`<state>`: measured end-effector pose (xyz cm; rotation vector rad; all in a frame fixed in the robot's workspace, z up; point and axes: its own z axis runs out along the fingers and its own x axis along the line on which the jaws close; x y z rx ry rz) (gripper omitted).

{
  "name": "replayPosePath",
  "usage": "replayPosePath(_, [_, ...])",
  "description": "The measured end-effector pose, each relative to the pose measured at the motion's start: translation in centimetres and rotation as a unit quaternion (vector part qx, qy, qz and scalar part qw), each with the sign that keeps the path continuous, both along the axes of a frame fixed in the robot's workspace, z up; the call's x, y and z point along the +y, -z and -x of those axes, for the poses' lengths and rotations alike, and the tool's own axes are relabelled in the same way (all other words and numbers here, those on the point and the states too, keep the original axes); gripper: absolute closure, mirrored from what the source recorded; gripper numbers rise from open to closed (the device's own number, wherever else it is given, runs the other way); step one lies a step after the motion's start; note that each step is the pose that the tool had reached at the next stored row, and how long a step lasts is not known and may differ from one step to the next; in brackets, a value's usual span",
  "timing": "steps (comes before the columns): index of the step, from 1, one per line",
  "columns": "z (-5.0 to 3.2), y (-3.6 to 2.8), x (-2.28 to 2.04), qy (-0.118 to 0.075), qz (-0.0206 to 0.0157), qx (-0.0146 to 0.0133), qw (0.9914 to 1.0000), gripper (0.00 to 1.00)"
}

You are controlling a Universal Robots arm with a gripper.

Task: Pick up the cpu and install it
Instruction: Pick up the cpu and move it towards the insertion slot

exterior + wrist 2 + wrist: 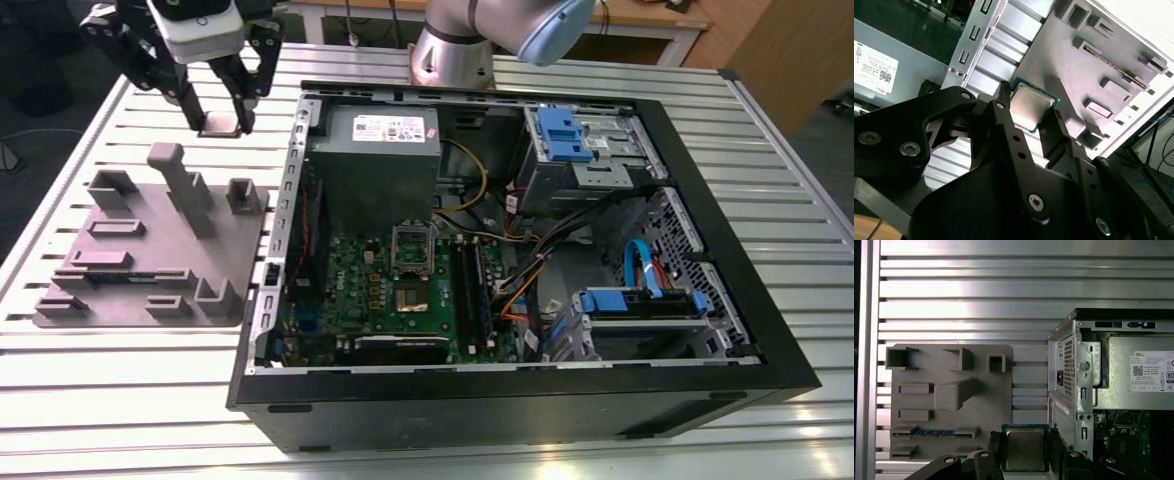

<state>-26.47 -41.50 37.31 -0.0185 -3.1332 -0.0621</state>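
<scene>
The cpu (1030, 111) is a small square chip with a silvery metal top and a green rim. It sits between the two black fingers of my gripper (1029, 120), which is shut on its edges. In the first wrist view the cpu (1025, 449) hangs above the slatted table, between the grey fixture plate and the case wall. In the exterior view my gripper (222, 118) holds the cpu (222, 126) above the table, beyond the fixture plate and to the left of the open computer case. The motherboard socket (411, 295) lies inside the case, well away from the gripper.
A grey fixture plate (147, 250) with raised posts lies on the slatted table (120, 400) left of the open case (534, 400). A grey power supply (380, 140), blue drive brackets (574, 135) and loose cables (534, 270) crowd the case interior.
</scene>
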Motion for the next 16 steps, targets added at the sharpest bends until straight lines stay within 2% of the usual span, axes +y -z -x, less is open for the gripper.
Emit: replayPosePath(16, [-2.63,0.14,0.00,0.000,0.0000,0.0000,1.00000,0.53])
